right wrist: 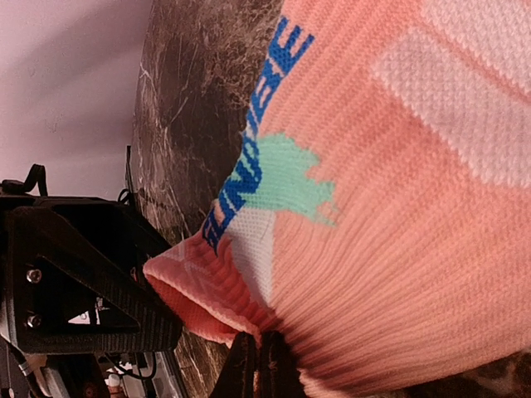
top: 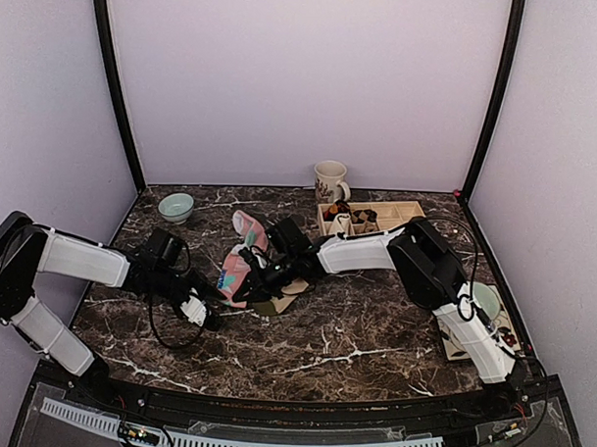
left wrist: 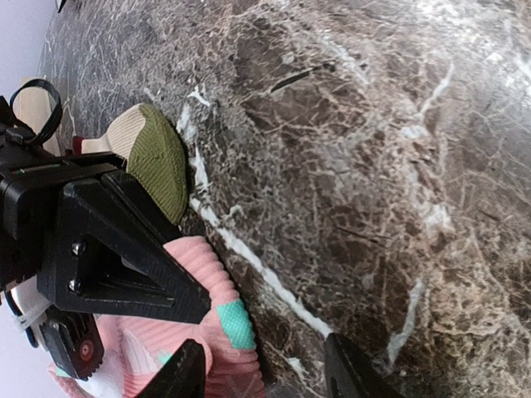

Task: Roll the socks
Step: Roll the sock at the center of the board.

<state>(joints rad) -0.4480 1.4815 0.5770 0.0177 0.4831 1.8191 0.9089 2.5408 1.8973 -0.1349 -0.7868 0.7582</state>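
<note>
Pink sock (right wrist: 398, 207) bears blue lettering, cuff pinched by right tool (right wrist: 259, 358).

The left arm (top: 81, 260) and right arm (top: 361, 253) are clad in white shells with black joints. Black cables (top: 156, 328) are looped alongside. 2 silver screws (left wrist: 76, 247) are set in black plastic.

Marble table (top: 372, 354): pink sock (top: 240, 271) centre; bowl (top: 175, 206), mug (top: 329, 180), tray (top: 397, 212) behind.

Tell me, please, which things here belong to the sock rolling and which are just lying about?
Job: pink sock, pinched by the right tool; tan-and-olive sock.
Lying about: pale green bowl, mug, wooden tray.
</note>
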